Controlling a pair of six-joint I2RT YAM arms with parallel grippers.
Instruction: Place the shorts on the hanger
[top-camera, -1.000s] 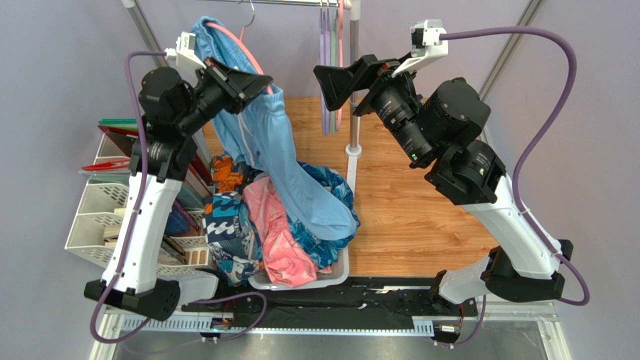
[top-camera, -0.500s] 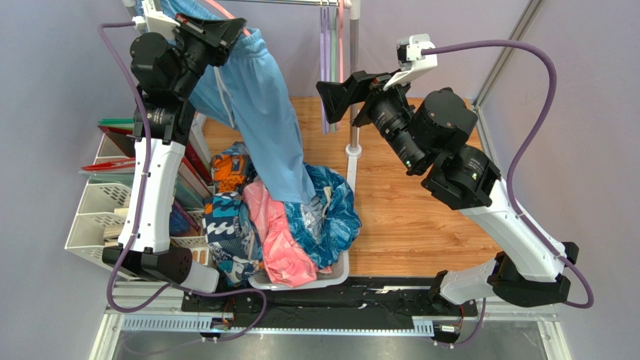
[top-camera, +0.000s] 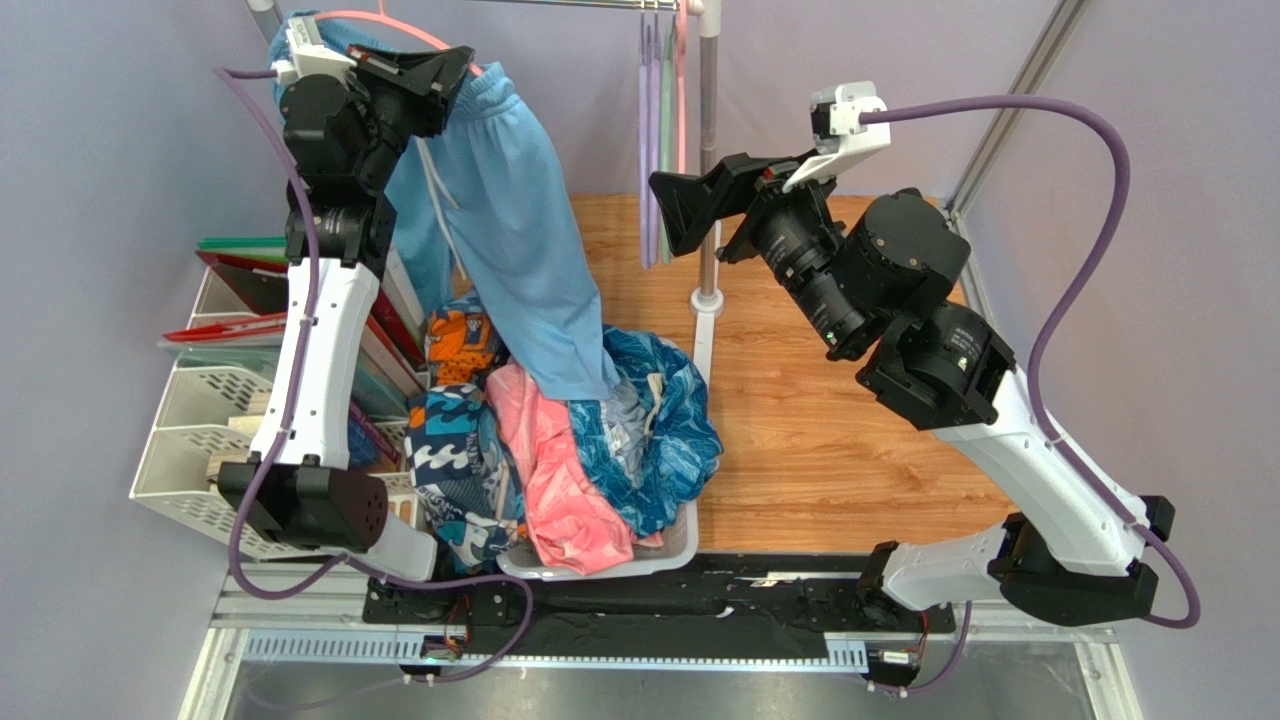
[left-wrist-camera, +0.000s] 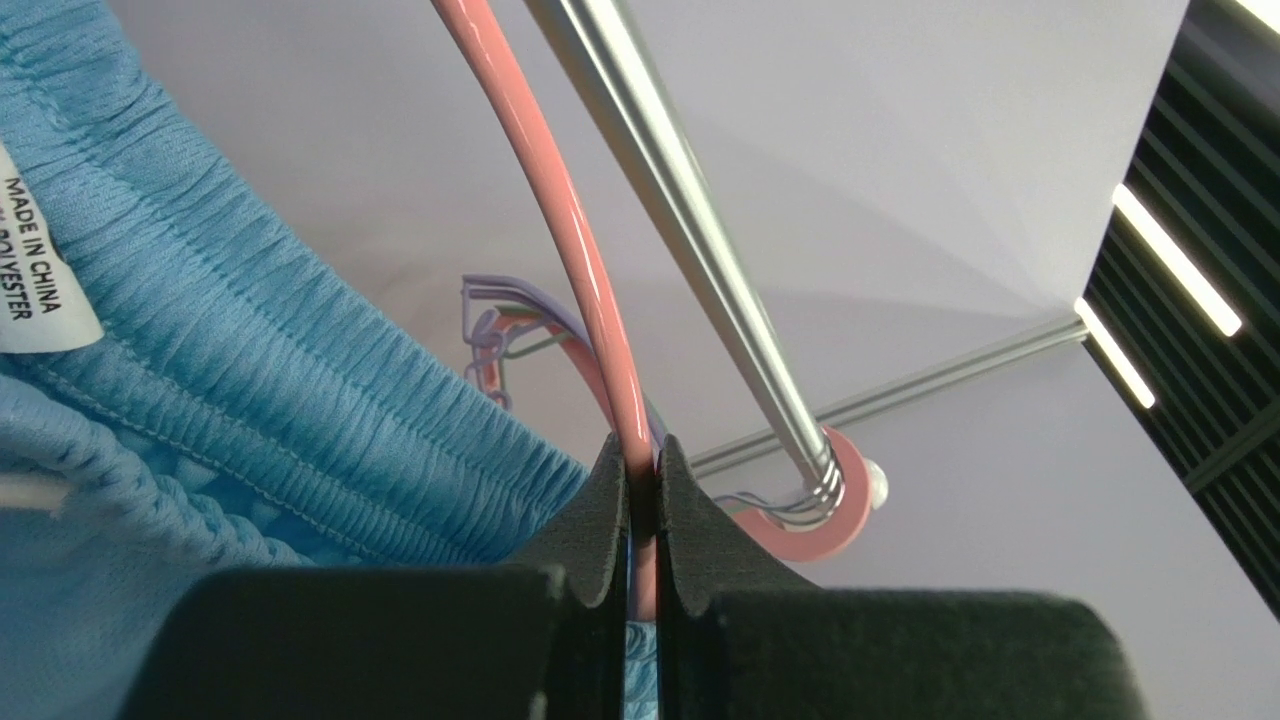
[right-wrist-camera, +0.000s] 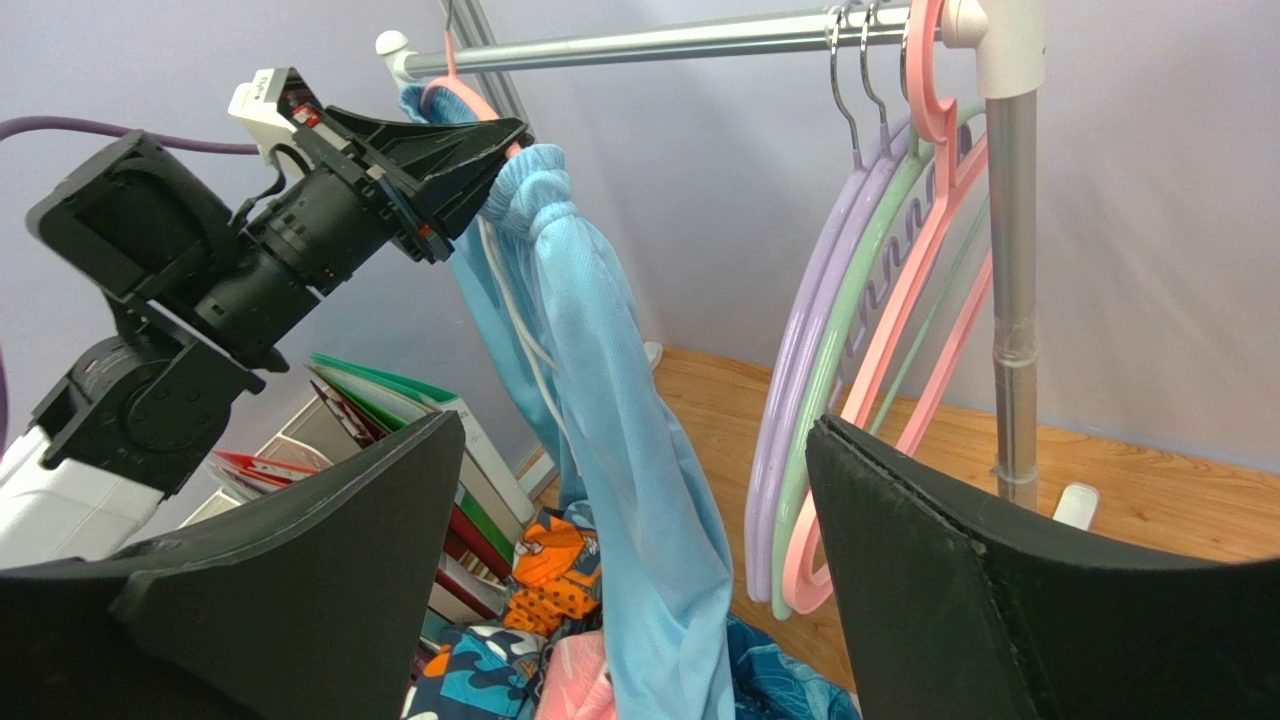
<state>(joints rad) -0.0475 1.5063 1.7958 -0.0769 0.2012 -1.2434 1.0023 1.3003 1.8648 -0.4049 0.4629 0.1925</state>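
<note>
1. Since a second ago the left gripper (top-camera: 463, 65) is higher and further back. It has carried the hanger (left-wrist-camera: 553, 195) and the shorts (top-camera: 511, 225) up to the rail (right-wrist-camera: 631, 42).
2. The shorts' bottom end used to lie far across the clothes in the basket (top-camera: 669, 552). Now it hangs shorter and only reaches the top of the pile.
3. The left gripper is pinched tight on the thin pink bar of the hanger. The bar runs up from between its fingers.
4. The hanger's hook sits right at the rail, close to the rail's end. I cannot tell if it hangs on the rail yet.
5. The shorts are threaded on the hanger. Their bunched waistband sits just beside the left gripper's fingers, on the left in the wrist view, and touches them.
6. From there the blue cloth and its white cord hang straight down under the gripper, over the basket.
7. The right gripper (top-camera: 673, 210) has its jaws wide apart and holds nothing. It hovers near the pole (right-wrist-camera: 1014, 300), well apart from the shorts, and faces them.
8. Purple hangers (right-wrist-camera: 789, 405), a green one and a pink one hang on the rail by the pole.
</note>
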